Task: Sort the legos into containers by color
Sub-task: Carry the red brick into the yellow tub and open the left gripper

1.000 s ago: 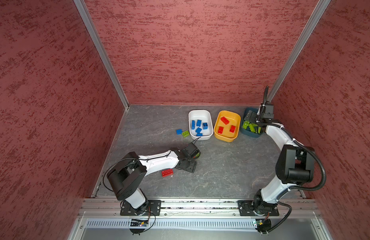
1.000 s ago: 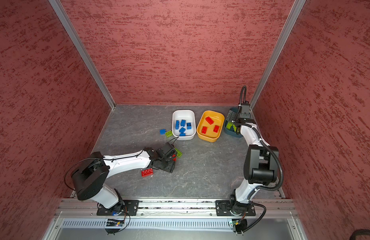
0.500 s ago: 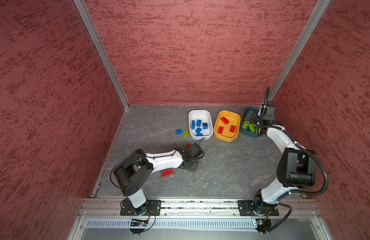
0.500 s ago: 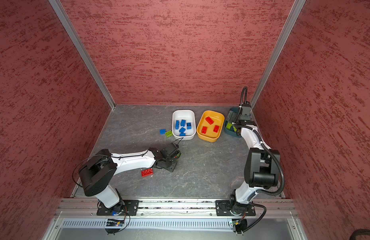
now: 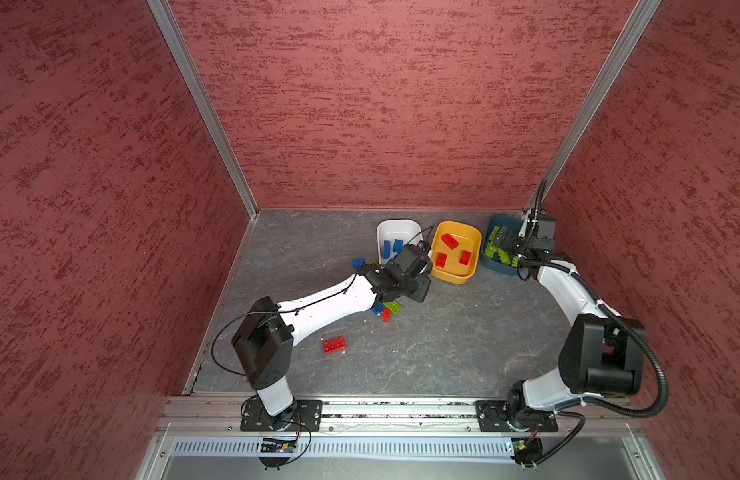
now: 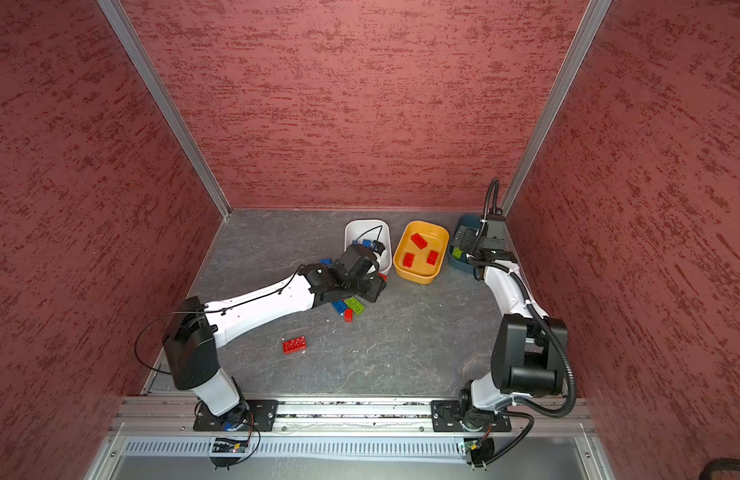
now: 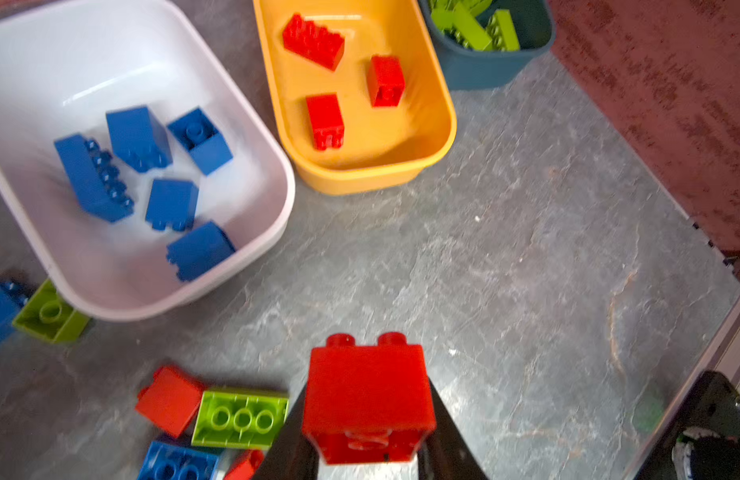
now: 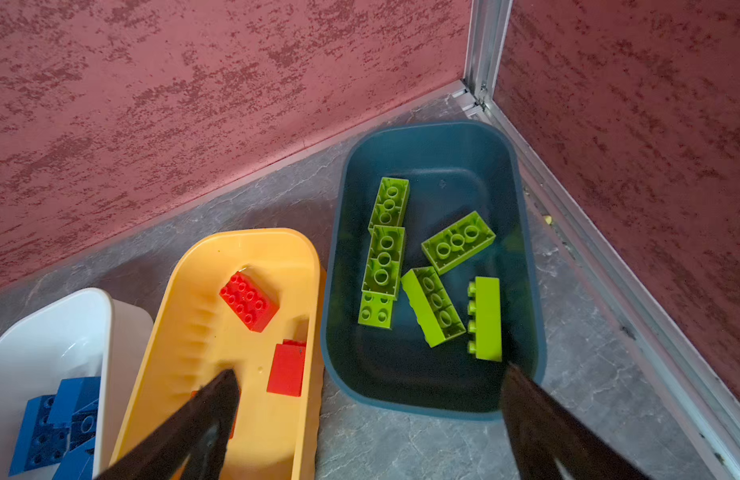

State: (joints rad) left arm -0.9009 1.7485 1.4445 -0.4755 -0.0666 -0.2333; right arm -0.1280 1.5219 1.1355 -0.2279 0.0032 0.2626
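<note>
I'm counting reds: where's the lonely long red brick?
In both top views the long red brick lies alone on the grey floor, left of middle, beside the left arm.

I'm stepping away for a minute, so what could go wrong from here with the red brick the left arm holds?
The left tool seems to pinch the red brick at one end only, so it may pivot or slip in transit.
The right tool hangs open right by the yellow tub; the arms might clash there.
The white tub sits close by, so an early release may land it among the blue bricks.
</note>
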